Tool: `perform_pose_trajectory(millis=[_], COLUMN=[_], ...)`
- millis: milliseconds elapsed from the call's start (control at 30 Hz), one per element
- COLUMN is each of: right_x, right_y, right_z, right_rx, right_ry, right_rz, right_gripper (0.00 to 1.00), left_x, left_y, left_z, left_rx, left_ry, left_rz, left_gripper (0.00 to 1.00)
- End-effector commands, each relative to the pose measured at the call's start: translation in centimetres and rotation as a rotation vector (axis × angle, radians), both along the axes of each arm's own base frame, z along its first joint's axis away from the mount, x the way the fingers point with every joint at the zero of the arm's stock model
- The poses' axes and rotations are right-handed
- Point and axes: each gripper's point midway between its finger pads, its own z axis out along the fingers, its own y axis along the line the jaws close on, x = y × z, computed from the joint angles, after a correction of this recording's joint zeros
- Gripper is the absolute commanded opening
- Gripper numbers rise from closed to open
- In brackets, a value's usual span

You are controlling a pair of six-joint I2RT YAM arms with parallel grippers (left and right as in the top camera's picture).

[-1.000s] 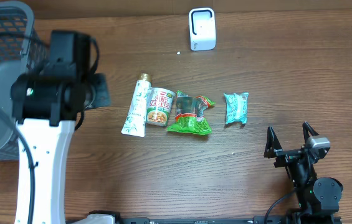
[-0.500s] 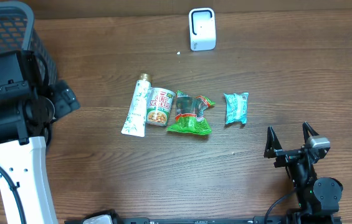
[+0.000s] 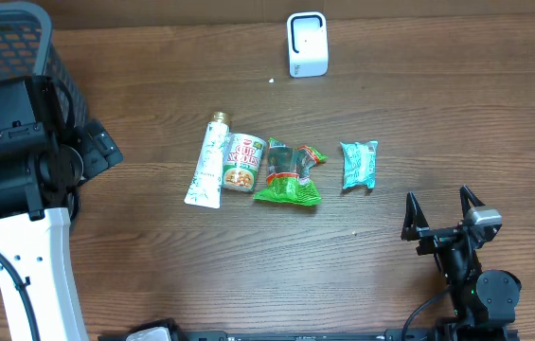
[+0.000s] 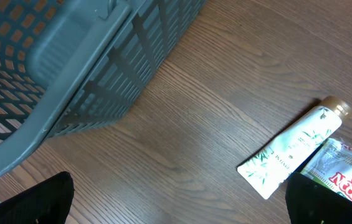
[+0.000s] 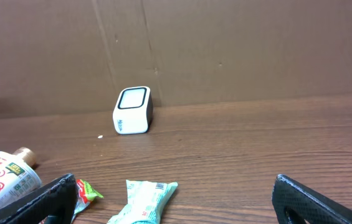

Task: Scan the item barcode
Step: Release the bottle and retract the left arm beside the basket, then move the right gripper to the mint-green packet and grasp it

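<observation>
Nearest the robot's base, the right end effector (image 3: pixel 436 195) sits low over the bench (image 3: pixel 248 275) at its near right edge, its jaws released and nothing between them. The left end effector (image 4: pixel 177 193) hangs higher on the left, beside the wall of the grey basket (image 3: pixel 2 28), also spread wide and empty; its wrist view looks down on bare wood with the tube at the frame's right.

Further out, four candidate items lie in a row across the middle of the bench: a white tube (image 3: pixel 207 173), a cup of noodles (image 3: pixel 242 163) touching it, a green packet (image 3: pixel 289 176) just beside that, and a teal packet (image 3: pixel 358 164) a little apart. At the far edge stands the white scanner (image 3: pixel 307 44), well apart from everything.

Both arms are holding still, reaching for no item, and none is held. The next move likely calls for descending on one item, the tube being closest to the left arm, closing on it, and carrying it out to the scanner's window with the barcode turned towards it.
</observation>
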Motion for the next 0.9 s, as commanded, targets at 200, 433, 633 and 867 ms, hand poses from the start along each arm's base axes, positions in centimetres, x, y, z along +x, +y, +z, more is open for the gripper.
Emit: perform_pose_trajectory(millis=[200,433,633,867], right_x=[0.01,0.01,0.01,0.07], right_y=[0.08,0.08,0.08,-0.37], right_z=[-0.24,-0.24,-0.24,-0.13], right_rx=[0.004,0.004,0.004,0.004], right_ry=[0.0,0.0,0.0,-0.005], right_rz=[0.003,0.003,0.003,-0.023], right_gripper=[1.0,1.0,1.0,1.0], left_x=[-0.1,-0.1,-0.1,-0.1], left_y=[-0.06,-0.06,-0.06,-0.06], left_z=[0.09,0.08,0.09,0.08], left_rx=[-0.011,-0.011,-0.01,-0.011], left_ry=[-0.013,-0.013,-0.014,-0.013], left_rz=[0.011,0.011,0.011,0.011], left_gripper=[1.0,1.0,0.99,1.0])
